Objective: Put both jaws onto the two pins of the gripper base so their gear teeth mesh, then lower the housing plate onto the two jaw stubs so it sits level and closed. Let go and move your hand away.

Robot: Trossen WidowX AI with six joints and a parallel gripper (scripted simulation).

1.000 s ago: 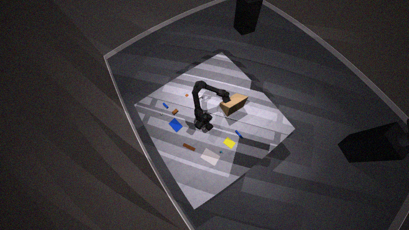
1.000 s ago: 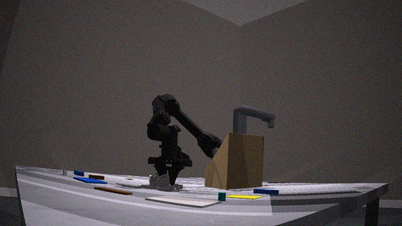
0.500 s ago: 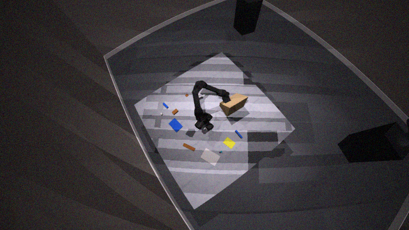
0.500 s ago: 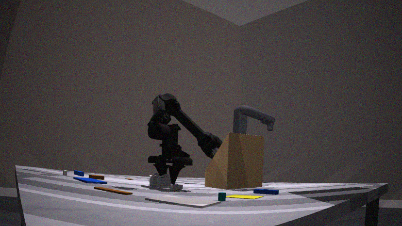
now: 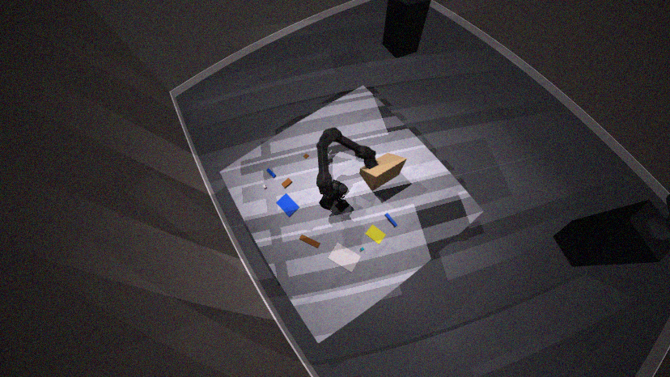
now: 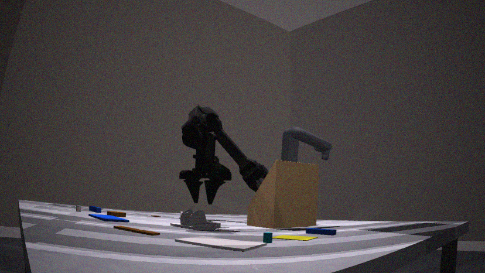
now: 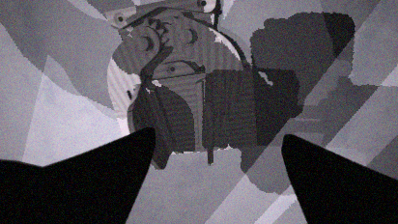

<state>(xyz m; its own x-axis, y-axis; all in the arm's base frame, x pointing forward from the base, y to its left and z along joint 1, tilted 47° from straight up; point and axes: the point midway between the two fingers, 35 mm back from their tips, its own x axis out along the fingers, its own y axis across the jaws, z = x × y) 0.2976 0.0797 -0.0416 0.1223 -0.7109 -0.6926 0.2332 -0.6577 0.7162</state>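
With its fingertips spread apart and nothing between them, the gripper [image 6: 202,203] [image 7: 218,139] hung above the gripper base [image 6: 176,225] [image 7: 173,69]. Both jaws lay on the base below the tool, toothed ends adjoining; exact meshing could not be told.

Dim brown-grey walls [image 6: 135,84] meeting in a corner, pale table [image 5: 346,299] [image 6: 101,251] striped with shadow, dark floor

Matt black, chunky-jointed arm [image 5: 323,161] [image 6: 233,146] with a slim tubular link and tapering, wedge-fingered pincer [image 6: 204,203] [image 7: 218,139].
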